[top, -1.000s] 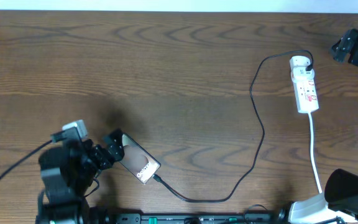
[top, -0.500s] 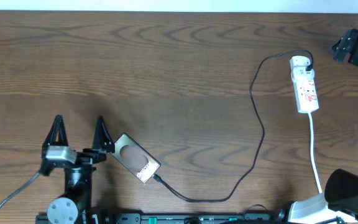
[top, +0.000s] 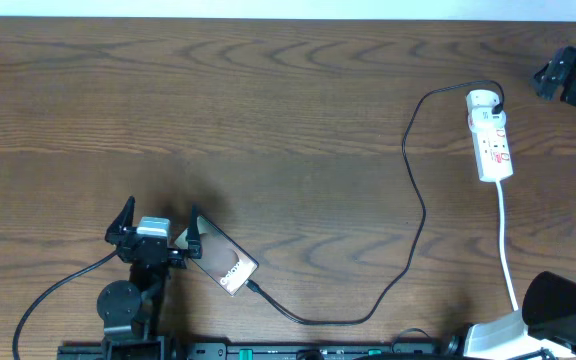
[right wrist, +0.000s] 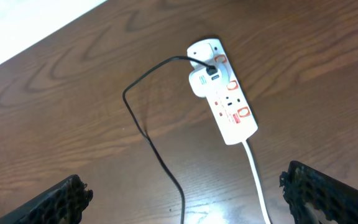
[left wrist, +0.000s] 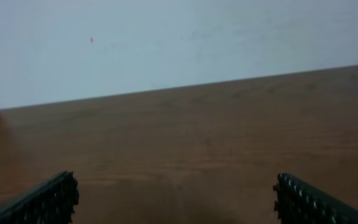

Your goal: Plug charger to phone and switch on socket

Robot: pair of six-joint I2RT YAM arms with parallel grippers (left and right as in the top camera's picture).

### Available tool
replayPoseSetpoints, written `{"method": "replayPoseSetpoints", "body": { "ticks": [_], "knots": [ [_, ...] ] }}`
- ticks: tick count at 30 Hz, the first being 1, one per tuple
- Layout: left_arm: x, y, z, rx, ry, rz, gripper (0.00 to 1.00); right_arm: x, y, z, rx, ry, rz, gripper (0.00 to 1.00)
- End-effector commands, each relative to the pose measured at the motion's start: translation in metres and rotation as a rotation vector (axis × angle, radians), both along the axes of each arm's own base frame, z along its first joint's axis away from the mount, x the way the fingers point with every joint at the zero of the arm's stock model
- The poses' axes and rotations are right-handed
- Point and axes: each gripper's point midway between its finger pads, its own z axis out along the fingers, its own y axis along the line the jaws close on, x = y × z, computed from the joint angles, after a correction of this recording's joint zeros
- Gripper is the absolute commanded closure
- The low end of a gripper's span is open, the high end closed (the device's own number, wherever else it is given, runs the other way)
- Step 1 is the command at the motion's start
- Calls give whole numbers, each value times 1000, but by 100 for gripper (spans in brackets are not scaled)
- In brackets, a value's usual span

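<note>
Socket lies on the wooden table far up and right of the phone, with the right gripper farther right still, spread wide and empty. Just left of the phone sits the left gripper, also wide open and holding nothing. From the phone's lower-right end the charger loops rightward and up into the socket's top end.

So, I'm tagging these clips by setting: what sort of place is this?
Likely a robot test bench: wooden table against a plain white wall, with a phone, charger and power strip laid out.
</note>
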Motion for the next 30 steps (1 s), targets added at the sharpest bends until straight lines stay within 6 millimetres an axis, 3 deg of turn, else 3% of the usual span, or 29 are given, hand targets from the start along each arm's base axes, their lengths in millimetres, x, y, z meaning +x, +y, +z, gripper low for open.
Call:
{"method": "replayPoseSetpoints", "body": {
  "ticks": [1,6,30],
  "knots": [
    [-2,-1,-14,-33,56,-3,1,-2,1,5,-1,-11,-6,1],
    [-1,6,-16,-156,70,57,1,-2,1,5,-1,-10,-6,1],
    [-1,14,-16,-153,71,100,1,-2,1,5,-1,-10,-6,1]
  ]
}}
